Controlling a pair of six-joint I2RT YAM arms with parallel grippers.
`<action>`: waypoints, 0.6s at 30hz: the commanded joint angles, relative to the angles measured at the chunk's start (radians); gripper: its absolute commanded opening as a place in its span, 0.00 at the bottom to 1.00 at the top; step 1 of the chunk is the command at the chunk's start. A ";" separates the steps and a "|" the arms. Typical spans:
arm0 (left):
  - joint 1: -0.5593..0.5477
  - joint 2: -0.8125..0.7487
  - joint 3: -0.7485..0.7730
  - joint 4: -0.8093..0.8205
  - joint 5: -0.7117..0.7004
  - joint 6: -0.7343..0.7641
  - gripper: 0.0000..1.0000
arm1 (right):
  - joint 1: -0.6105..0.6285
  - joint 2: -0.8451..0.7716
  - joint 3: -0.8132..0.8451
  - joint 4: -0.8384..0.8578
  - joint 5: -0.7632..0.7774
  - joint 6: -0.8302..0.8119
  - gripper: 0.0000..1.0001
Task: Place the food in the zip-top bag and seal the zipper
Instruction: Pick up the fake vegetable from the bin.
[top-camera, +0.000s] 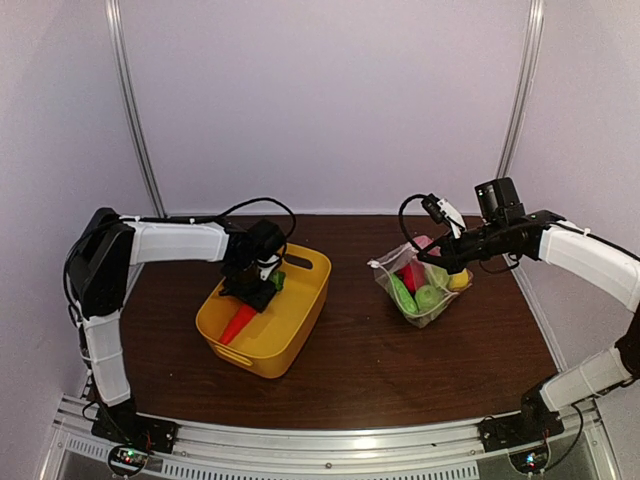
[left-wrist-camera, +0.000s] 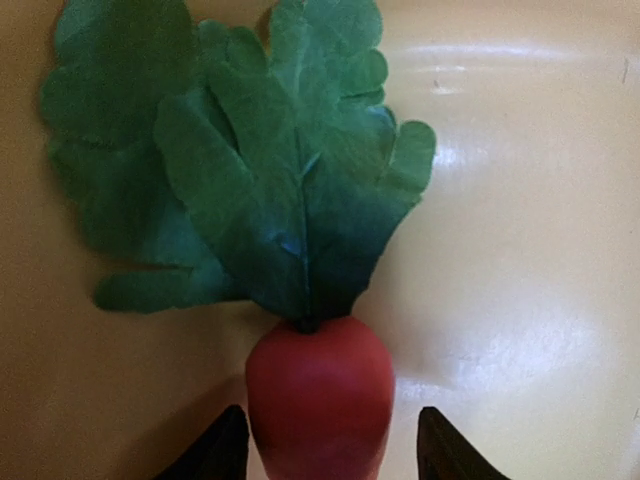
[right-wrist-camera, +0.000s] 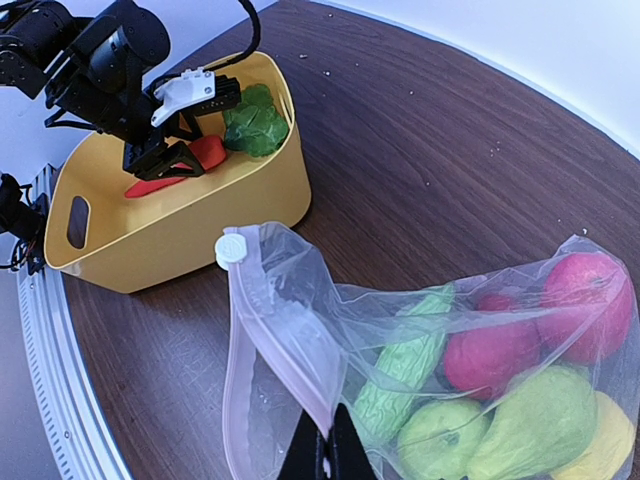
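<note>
Left claw (left-wrist-camera: 330, 447) — part-open, straddling carrot (left-wrist-camera: 318, 395).

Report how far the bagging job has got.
Done: cucumber, pear and apples sit in the zip-top bag. In hand: the right gripper pinches the bag's mouth edge; the left gripper straddles the carrot in the yellow tub, jaws open. Left: bag the carrot, close the zipper, which gapes.

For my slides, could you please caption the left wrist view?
Open left gripper straddles the orange plastic carrot, leafy green top fanned over the yellow plastic tub.
</note>
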 joint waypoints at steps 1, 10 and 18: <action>0.011 0.029 0.047 0.041 0.011 0.022 0.58 | -0.001 -0.006 -0.002 0.005 0.015 -0.015 0.00; 0.011 0.085 0.099 0.025 0.003 0.027 0.56 | -0.001 -0.010 -0.001 0.004 0.016 -0.014 0.00; 0.011 0.118 0.140 -0.029 -0.005 0.026 0.45 | -0.001 -0.018 -0.001 0.003 0.020 -0.014 0.00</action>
